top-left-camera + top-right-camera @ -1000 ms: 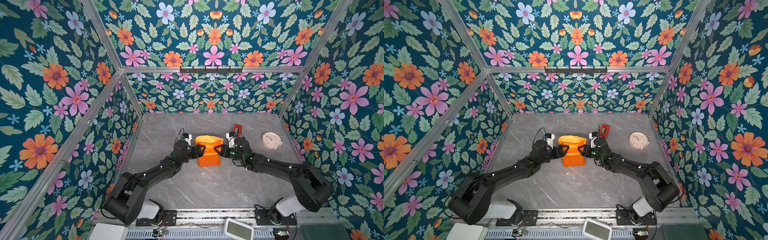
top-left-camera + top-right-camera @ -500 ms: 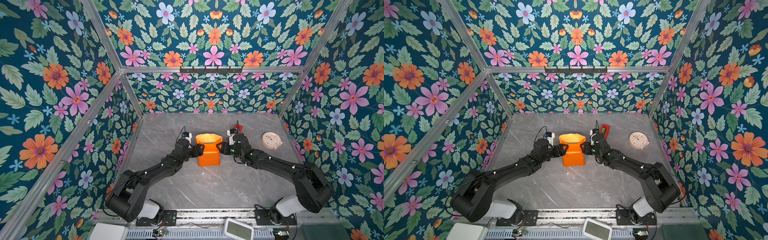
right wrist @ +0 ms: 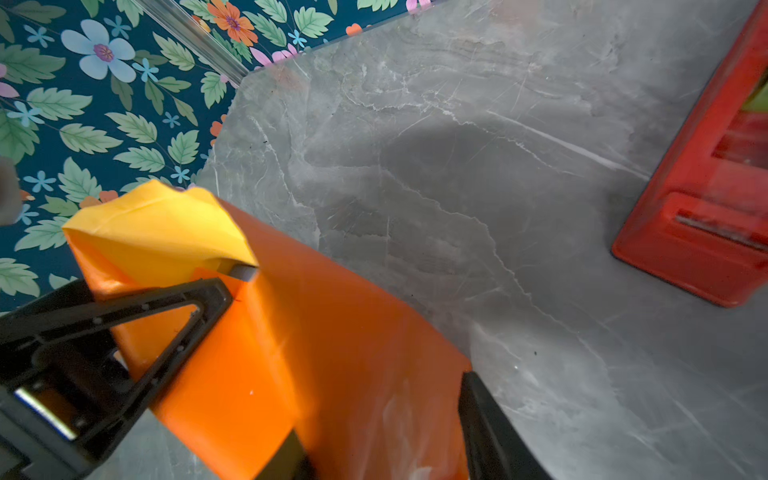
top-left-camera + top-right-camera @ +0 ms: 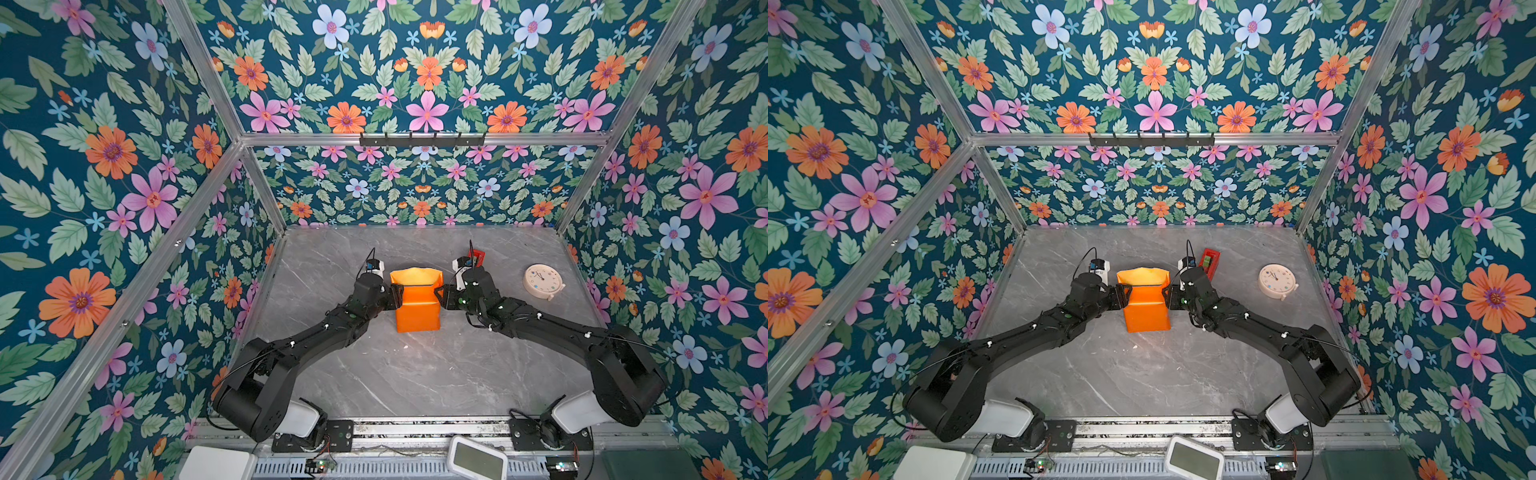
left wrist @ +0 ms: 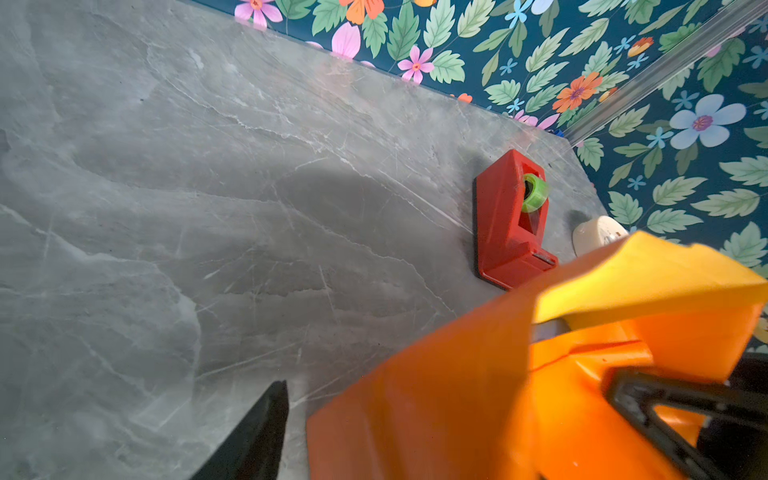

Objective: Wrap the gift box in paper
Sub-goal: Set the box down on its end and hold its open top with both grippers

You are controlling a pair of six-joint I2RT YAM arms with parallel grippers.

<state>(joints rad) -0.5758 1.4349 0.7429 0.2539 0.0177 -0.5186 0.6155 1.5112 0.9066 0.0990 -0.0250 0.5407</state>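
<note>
In both top views: the paper [image 4: 417,305] [image 4: 1147,309], orange face out, folded into a boxy parcel in the middle of the table [image 4: 415,374], yellow inner face open at the far end. Gift box hidden under the sheet. Left gripper [image 4: 395,297] against the parcel's left flank, right gripper [image 4: 439,296] against its right.

Only from the left wrist: left gripper [image 5: 449,386] parted, one finger [image 5: 257,432] clear of the paper with a sliver of table between, the other lying on the orange fold.

Only from the right wrist: right gripper [image 3: 345,332] astride a side flap, both fingers at the paper; clamped or merely touching, impossible to say.

Around: red tape dispenser [image 4: 1209,262] just behind the right wrist, half hidden by it in a top view [image 4: 478,254], whole from the left wrist [image 5: 505,224]. Cream clock [image 4: 542,281] further right, well apart from the parcel.
</note>
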